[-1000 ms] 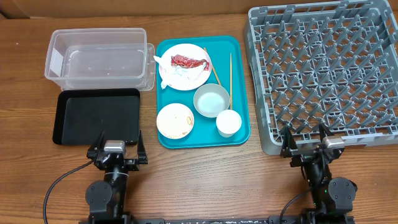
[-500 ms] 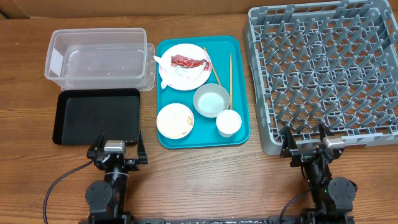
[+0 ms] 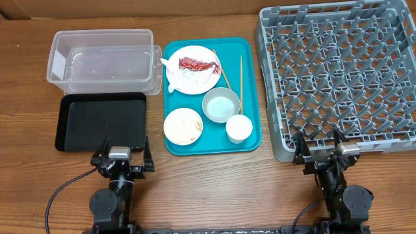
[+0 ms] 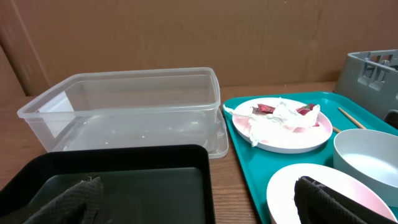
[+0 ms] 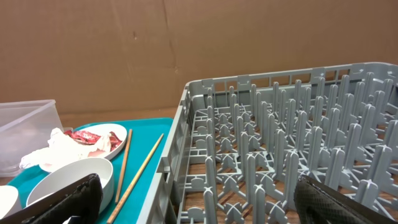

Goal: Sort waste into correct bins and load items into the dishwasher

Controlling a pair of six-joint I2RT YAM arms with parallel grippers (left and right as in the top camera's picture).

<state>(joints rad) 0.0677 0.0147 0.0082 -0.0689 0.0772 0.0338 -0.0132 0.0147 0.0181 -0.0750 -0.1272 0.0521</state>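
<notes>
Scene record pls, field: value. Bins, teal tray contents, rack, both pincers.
clear tub: empty
black tray: empty
far plate: red wrapper and napkin on it
near plate: food scraps
teal tray: holds both plates, bowl, cup, chopsticks
rack: empty, right of teal tray
left pincer: open, holding nothing
right pincer: open, holding nothing
</notes>
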